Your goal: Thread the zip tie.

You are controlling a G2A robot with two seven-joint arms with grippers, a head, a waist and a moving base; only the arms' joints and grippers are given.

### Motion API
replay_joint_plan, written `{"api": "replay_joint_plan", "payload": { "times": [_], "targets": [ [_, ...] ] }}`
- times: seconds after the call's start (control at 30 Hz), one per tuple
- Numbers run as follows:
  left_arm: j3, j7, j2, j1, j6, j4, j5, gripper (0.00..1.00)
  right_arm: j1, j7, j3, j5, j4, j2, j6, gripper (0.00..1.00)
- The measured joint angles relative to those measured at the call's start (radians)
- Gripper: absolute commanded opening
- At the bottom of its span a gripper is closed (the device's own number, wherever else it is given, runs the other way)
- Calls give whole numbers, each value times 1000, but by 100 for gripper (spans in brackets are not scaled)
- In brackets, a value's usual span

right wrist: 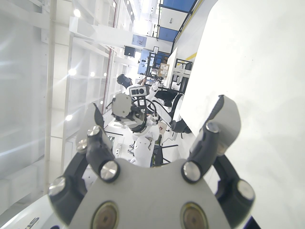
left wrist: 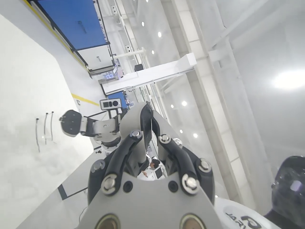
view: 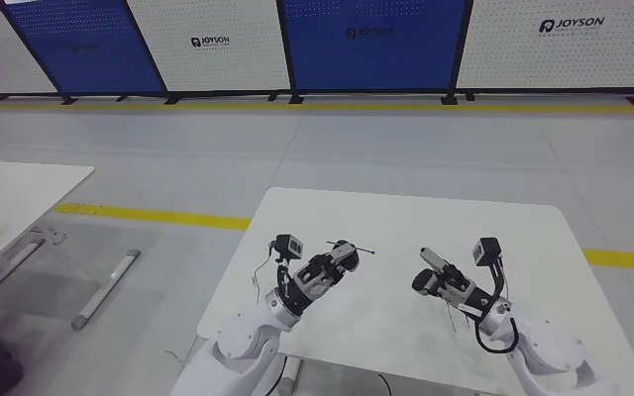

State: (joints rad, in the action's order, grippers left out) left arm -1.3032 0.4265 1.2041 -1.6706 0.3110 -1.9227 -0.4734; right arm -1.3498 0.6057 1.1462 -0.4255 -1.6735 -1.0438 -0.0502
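Left gripper (view: 345, 251) over the near left of the table (view: 396, 213), clamped on a black zip tie (view: 363, 250), tip poking right. Right gripper (right wrist: 158, 106) near right, fingers spread, empty. Spare ties (left wrist: 44, 129) lie on the table near it.

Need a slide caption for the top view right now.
Left gripper holds a black zip tie over the white table; the open right gripper waits opposite.
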Motion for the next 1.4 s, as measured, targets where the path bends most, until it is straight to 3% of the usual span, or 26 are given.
{"api": "replay_joint_plan", "payload": {
  "times": [0.57, 0.67, 0.8, 0.93, 1.07, 1.17, 1.3, 1.4],
  "targets": [
    [-1, -19, 0, -1, -5, -14, 2, 0, 0, 0, 0, 0, 0, 0, 0, 100],
    [-4, -44, 2, 4, 25, -58, 7, 0, 0, 0, 0, 0, 0, 0, 0, 100],
    [-22, -51, 3, -14, 29, -152, 27, 0, 0, 0, 0, 0, 0, 0, 0, 100],
    [-32, -63, 4, -30, 29, -187, 65, 0, 0, 0, 0, 0, 0, 0, 0, 100],
    [-19, -98, 6, -28, 18, -146, 150, 0, 0, 0, 0, 0, 0, 0, 0, 100],
    [1, -103, 5, -14, -35, -100, 215, 0, 0, 0, 0, 0, 0, 0, 0, 100],
    [13, -121, 5, 7, -70, -26, 261, 0, 0, 0, 0, 0, 0, 0, 0, 100],
    [32, -177, 7, 25, -76, 43, 364, 0, 0, 0, 0, 0, 0, 0, 0, 100]
  ]
}}
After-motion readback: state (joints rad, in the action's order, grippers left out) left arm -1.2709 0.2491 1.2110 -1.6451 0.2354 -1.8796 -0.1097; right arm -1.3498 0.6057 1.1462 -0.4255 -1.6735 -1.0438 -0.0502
